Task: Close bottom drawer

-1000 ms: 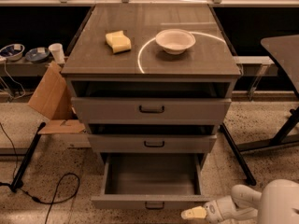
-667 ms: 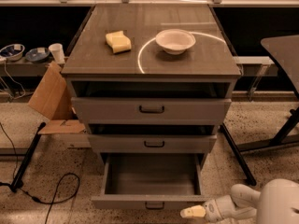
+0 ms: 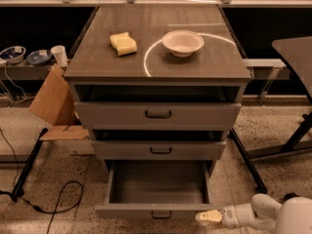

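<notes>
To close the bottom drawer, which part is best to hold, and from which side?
Take the bottom drawer at its dark handle, coming from the front: it is pulled out, panel facing outward. The claw is beside the panel's right end.

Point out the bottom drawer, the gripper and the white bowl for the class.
bottom drawer point(image 3: 158, 185): camera view, on its bare grey inside floor.
gripper point(image 3: 209, 216): camera view, on its pale tip, by the right end of the drawer's front.
white bowl point(image 3: 183, 41): camera view, inside its hollow.
</notes>
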{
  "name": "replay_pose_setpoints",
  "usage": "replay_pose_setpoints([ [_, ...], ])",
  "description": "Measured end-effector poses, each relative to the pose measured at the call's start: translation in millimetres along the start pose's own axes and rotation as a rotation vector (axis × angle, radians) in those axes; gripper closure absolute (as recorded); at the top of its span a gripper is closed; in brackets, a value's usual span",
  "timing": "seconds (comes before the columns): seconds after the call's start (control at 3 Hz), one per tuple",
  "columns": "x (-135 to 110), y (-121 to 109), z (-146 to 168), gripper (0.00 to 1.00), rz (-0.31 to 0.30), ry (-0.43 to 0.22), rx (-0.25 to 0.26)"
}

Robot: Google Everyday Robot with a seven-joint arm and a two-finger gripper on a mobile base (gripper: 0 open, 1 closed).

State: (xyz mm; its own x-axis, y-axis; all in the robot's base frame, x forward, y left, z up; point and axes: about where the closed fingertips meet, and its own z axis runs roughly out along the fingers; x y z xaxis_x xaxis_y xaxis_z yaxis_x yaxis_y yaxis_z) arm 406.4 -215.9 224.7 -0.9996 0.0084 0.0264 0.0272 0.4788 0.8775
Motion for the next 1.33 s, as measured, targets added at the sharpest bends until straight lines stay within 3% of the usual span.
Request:
replay_pose_setpoints([
  [1.0,-33,-54,-35,0.88,0.062,-0.097,-0.035],
  [1.33,-42,-77,-43,1.00,0.108,-0.119,-0.026],
])
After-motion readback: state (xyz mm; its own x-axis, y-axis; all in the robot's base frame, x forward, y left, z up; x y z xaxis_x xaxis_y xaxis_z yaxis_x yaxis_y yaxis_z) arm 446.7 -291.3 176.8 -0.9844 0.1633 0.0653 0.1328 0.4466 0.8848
